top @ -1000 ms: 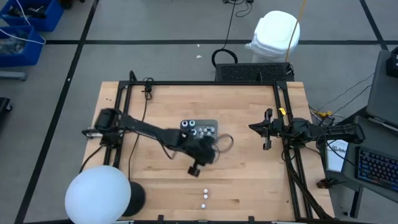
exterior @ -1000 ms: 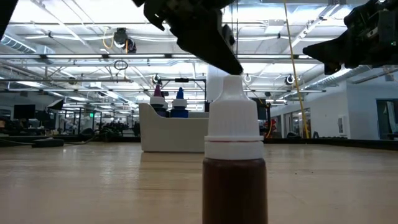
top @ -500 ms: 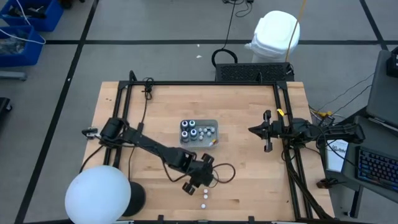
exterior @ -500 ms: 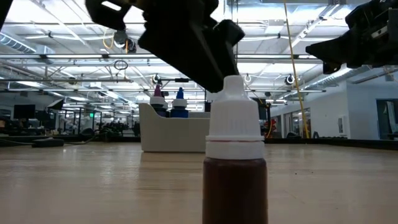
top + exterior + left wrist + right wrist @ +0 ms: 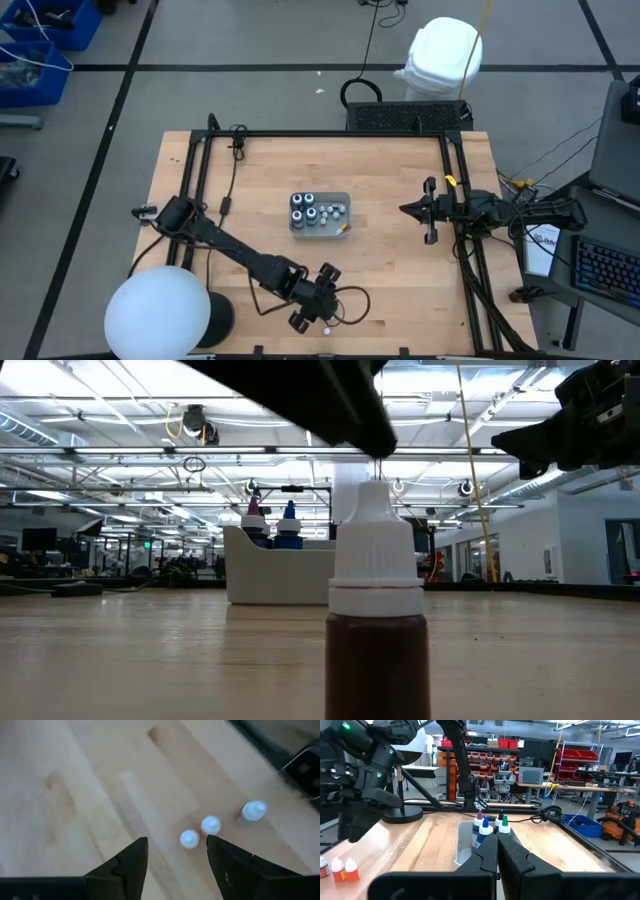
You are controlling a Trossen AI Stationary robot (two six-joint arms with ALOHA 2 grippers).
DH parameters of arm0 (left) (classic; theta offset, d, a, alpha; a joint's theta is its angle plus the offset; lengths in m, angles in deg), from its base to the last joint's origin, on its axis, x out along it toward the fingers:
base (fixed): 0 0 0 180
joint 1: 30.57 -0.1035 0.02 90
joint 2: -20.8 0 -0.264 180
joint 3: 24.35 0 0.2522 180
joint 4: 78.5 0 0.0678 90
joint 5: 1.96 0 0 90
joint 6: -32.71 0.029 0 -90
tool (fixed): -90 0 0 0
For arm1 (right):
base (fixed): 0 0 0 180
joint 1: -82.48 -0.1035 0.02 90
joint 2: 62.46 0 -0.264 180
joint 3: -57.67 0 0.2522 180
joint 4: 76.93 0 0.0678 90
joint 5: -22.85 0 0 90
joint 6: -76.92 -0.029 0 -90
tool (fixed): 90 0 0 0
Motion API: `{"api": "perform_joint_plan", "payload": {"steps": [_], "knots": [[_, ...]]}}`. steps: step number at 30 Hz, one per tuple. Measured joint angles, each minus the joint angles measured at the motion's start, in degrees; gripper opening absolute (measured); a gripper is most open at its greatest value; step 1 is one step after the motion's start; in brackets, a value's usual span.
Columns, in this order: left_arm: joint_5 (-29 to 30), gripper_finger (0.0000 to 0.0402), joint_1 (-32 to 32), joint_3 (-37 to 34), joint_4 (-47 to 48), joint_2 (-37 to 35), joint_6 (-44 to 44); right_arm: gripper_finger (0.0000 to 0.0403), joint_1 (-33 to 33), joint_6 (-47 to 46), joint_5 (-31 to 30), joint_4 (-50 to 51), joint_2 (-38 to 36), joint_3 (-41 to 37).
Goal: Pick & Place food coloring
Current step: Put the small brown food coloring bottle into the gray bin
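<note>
- The left gripper is seen low over the near edge of the wooden table, with its fingers spread apart and nothing held between them.
- Three white-capped food coloring bottles are seen standing close together on the wood just ahead of those fingers; in the high view they are mostly hidden under the gripper.
- One brown-filled bottle is shown upright close to the low camera.
- Further bottles with blue, purple and green caps are held in a small grey tray at the table's middle.
- The right gripper is parked at the right side, well apart, with its fingers pressed together and empty.
</note>
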Motion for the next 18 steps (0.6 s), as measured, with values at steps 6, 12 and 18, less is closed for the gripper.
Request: {"api": "perform_joint_plan", "payload": {"steps": [6, 12, 18], "knots": [[1.14, 0.0196, 2.12, 1.35, 1.12, 0.00, -1.08, 0.0000, 0.00, -0.43, -0.70, 0.47, 0.02, 0.00], [-3.16, 0.0196, 3.36, 1.31, 0.94, 0.00, -0.47, 0.0000, 0.02, -2.20, -4.75, 1.22, 0.15, 0.00], [-4.37, 0.0196, 5.36, 1.29, -1.61, 0.39, -1.74, 0.0000, 0.00, -1.04, -4.70, 2.66, 0.17, 0.00]]}}
